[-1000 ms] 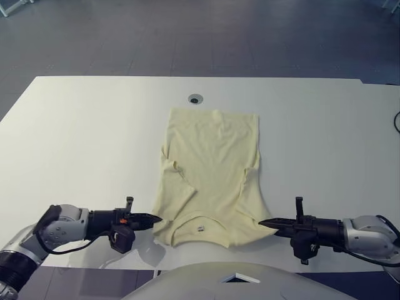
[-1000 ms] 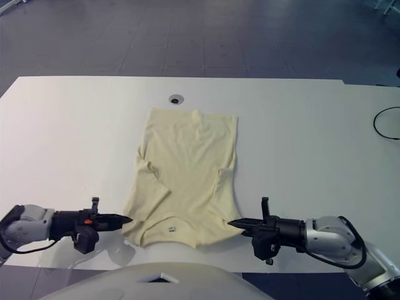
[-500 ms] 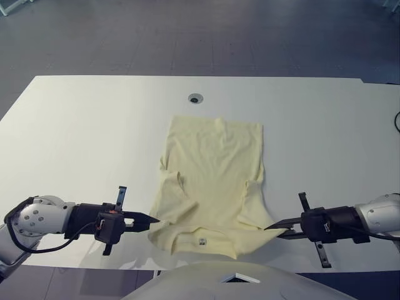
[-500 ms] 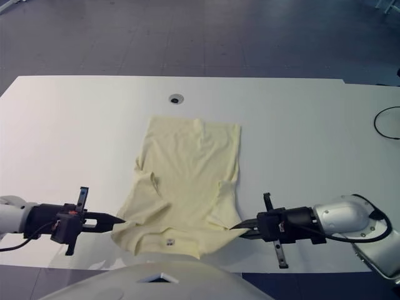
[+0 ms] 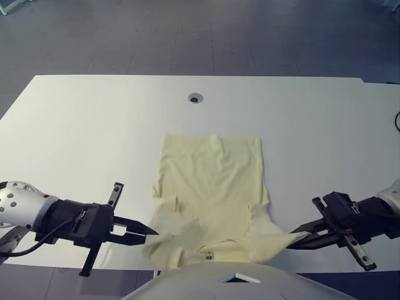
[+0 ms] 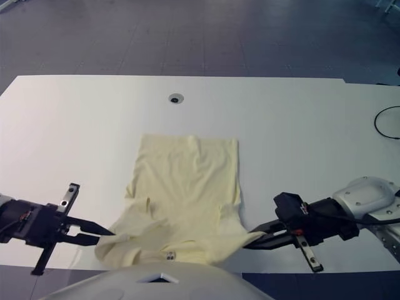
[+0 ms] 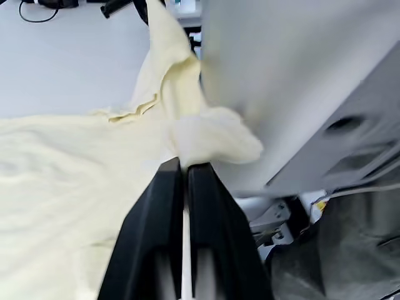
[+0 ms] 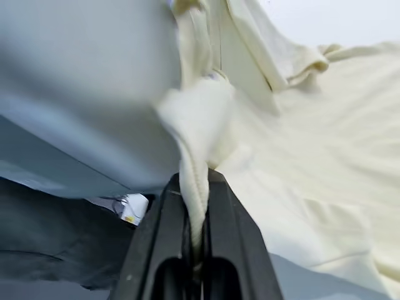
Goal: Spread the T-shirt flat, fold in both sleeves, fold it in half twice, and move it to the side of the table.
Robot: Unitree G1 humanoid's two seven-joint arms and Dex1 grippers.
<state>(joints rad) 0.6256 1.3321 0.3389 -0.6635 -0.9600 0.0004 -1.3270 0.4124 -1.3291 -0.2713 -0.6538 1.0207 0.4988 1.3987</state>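
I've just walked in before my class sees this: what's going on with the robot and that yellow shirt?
The robot is handling a pale yellow T-shirt on the white table. Its left gripper and right gripper are each shut on a near corner of the shirt, at the table's near edge. The rest lies flat, with both sleeves apparently folded in.

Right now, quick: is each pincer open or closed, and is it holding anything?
Left pincer: closed, pinching a near corner of the T-shirt.
Right pincer: closed, pinching the T-shirt's other near corner.
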